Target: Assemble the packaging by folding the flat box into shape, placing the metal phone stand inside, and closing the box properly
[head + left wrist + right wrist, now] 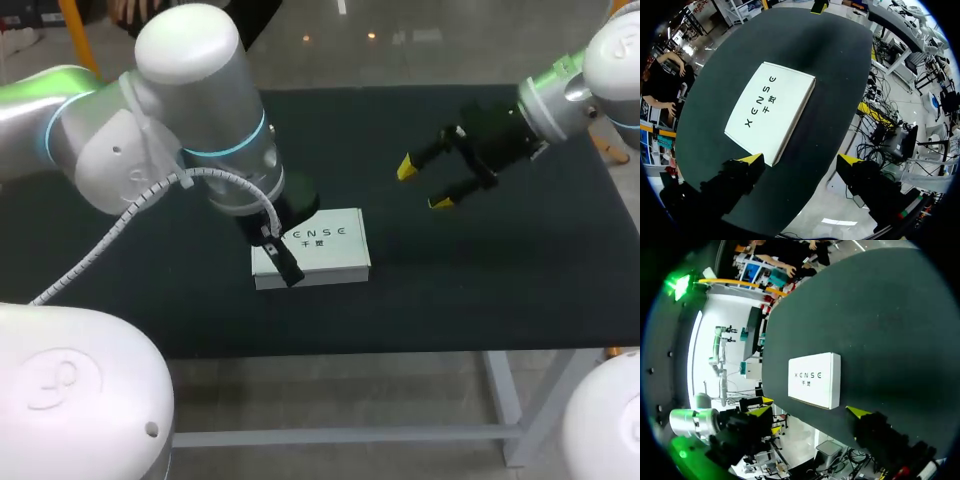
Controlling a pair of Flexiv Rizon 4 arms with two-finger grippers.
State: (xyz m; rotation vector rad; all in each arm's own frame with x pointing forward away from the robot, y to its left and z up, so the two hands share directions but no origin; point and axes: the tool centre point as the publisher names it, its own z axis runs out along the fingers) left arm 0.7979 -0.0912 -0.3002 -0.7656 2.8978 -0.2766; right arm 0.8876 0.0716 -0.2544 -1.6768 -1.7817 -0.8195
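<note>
Box point(315, 248), white and shut, lying flat on the dark table point(500, 280) toward its front edge. No flap stands up. The metal phone stand is not visible, so whether it is inside cannot be told. The left gripper point(800, 160) hangs over the box's near corner with jaws wide apart. One yellow fingertip point(752, 159) is just beside that corner and the other is out past the box's long side, and neither clamps anything. The right gripper point(423, 186) hovers well apart to the right, jaws likewise apart and empty. The task appears to be at its last step, seating the lid. To do this well, the left arm would best press squarely on the lid near its opening edge rather than at a corner, so that the light carton neither tips nor skates toward the table's edge. The right arm could brace the far side should it slide.
</note>
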